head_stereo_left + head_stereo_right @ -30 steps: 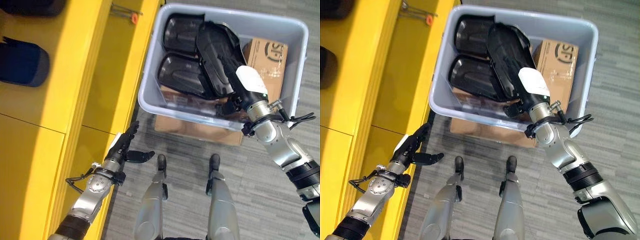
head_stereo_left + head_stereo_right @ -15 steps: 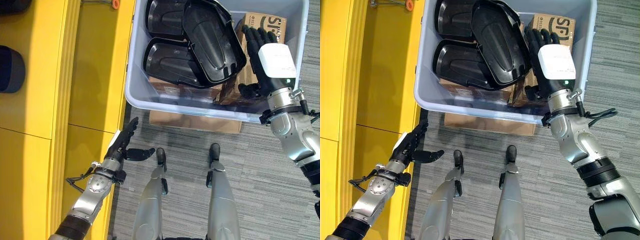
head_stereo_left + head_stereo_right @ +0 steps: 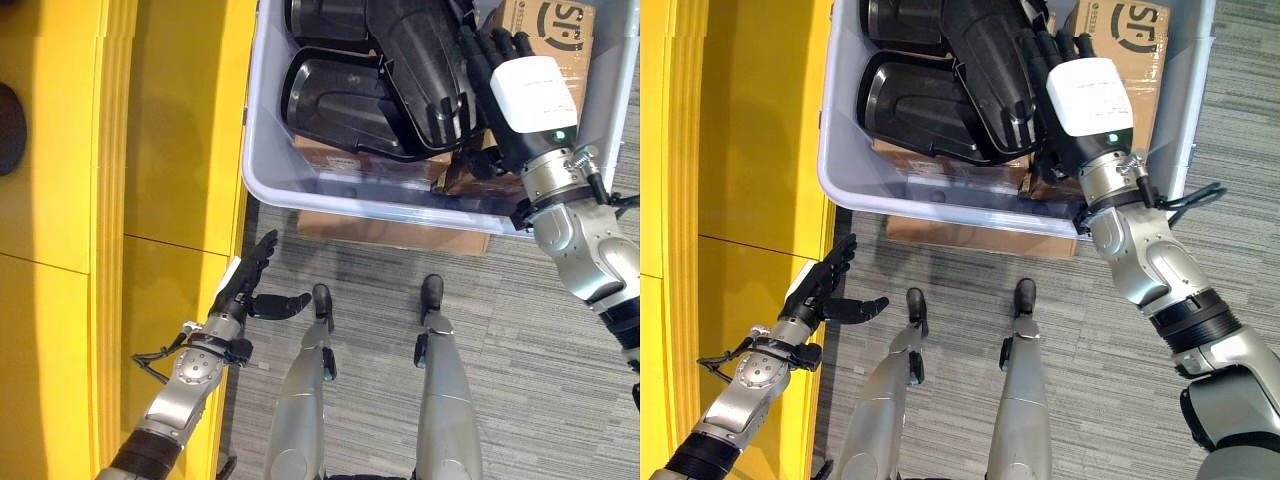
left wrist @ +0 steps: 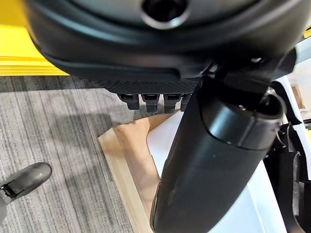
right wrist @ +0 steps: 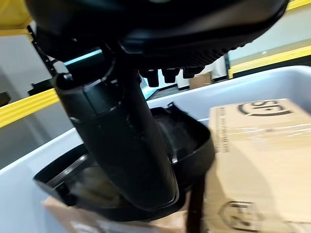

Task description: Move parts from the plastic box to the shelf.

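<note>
Reaching into the box (image 3: 300,195), the right hand (image 3: 500,95) hovers with straight fingers over the top part's edge, nothing gripped; a slip is risked, as that part leans loosely on others; the left hand (image 3: 245,295) hangs relaxed by the shelf (image 3: 150,150).

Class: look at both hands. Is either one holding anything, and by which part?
Nothing is held. The right hand reaches open over a black part in the plastic box; the left hand hangs open.

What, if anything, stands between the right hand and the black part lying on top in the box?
Nothing visible: the right hand is open directly over the top black part inside the plastic box.
</note>
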Tool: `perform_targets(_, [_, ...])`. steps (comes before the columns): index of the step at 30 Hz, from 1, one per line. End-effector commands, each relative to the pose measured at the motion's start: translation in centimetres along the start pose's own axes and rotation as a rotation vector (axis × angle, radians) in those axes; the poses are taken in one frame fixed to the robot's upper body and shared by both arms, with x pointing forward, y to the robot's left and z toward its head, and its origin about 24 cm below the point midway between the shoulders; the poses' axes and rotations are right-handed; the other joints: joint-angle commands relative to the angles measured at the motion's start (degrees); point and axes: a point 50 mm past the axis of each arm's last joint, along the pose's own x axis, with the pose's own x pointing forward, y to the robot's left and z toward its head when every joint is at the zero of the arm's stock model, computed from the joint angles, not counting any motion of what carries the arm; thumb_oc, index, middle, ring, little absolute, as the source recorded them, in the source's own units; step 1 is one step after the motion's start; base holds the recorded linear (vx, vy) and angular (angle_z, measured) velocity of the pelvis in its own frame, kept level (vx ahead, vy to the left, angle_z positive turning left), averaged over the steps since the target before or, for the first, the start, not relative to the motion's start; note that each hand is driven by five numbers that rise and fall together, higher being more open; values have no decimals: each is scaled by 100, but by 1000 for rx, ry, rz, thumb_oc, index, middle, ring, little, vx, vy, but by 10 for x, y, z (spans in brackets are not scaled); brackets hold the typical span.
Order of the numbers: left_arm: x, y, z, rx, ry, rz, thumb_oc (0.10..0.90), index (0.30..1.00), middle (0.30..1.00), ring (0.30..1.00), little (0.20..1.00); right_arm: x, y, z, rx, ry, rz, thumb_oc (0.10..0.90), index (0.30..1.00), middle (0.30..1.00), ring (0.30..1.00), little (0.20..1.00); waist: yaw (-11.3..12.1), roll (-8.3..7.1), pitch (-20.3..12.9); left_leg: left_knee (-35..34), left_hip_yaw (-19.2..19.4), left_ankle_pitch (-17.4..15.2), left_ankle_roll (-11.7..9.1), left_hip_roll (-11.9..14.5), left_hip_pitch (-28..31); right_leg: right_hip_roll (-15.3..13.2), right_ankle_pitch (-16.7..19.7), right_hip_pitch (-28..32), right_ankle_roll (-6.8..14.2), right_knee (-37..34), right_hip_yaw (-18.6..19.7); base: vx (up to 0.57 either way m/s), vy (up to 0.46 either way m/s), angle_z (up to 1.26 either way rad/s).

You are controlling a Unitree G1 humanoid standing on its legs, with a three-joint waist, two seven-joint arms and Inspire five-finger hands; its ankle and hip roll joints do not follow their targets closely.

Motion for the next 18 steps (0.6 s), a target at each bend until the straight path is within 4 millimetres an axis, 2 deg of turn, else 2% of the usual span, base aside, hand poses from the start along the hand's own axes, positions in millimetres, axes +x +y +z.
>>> perform_targets(1, [-7,10,23,-7,-144,40,900,1000,1000,1000,1000,20,-53,10,-114,-103,-171,900,1000,1000,1000,1000,-48,253,-77,766,-124,-796,107,185,-252,97,-761,58,-275,98,-110,0,0,0])
perform_targets(10, [-1,9,31,1,-177,55,900,1000,1000,1000,1000,25,-44,10,-126,-79,-144,900,1000,1000,1000,1000,20,243,-77,1025,-221,-843,125,167,-738,117,-805,-388,-322,335,-95,2,-13,3])
perform_targets(18, [2,8,33,15,-183,43,900,1000,1000,1000,1000,35,-41,-10,-148,46,-173,900,1000,1000,1000,1000,154,281,-77,1402,-335,-964,174,90,-1159,124,-895,-736,-379,672,-136,6,-41,8])
